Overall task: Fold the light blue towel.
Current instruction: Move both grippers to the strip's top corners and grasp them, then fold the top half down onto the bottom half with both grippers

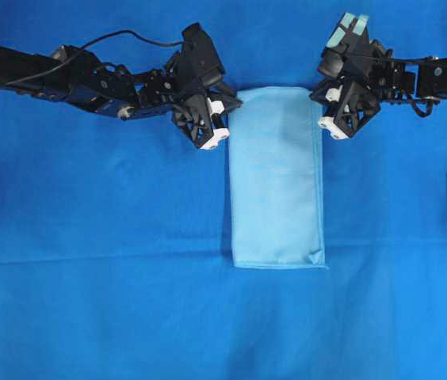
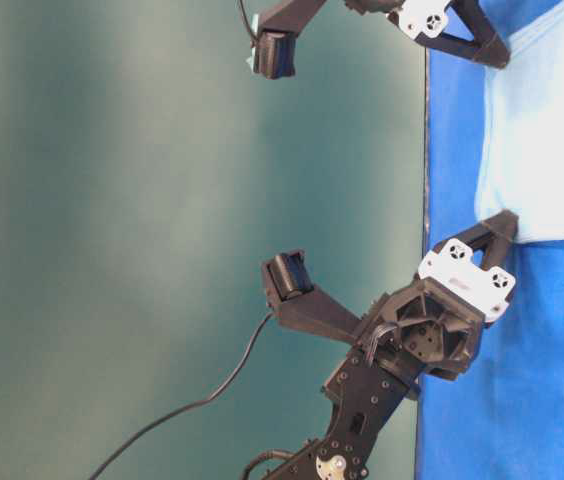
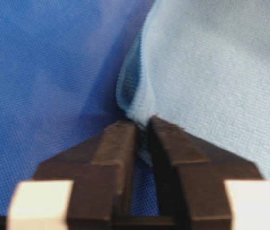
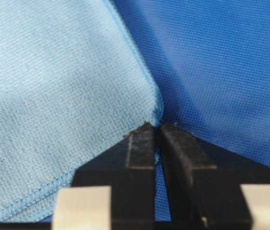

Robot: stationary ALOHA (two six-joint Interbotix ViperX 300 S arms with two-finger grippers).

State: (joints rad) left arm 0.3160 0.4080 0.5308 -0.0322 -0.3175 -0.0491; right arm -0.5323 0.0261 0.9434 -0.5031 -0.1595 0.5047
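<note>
Towel: the light blue towel (image 1: 277, 178) lies as a tall narrow strip, already doubled over, mid-way across the darker blue table covering (image 1: 89, 317), its far short edge up between the two arms
Left claw: the left gripper (image 3: 143, 125) is clamped tight on the towel's far left corner, a ridge of cloth puckering up just ahead of the tips
Right claw: the right gripper (image 4: 156, 125) is pinched closed right on the far right corner, by the stitched hem
Doing it well: I'd lift both corners evenly, keep the edge taut between them, carry it toward the near edge and line up the hems before letting go
Hard to see: how many layers each claw has caught I can't tell; the table-level view cuts off most of the towel; the near right corner looks slightly out of line
</note>
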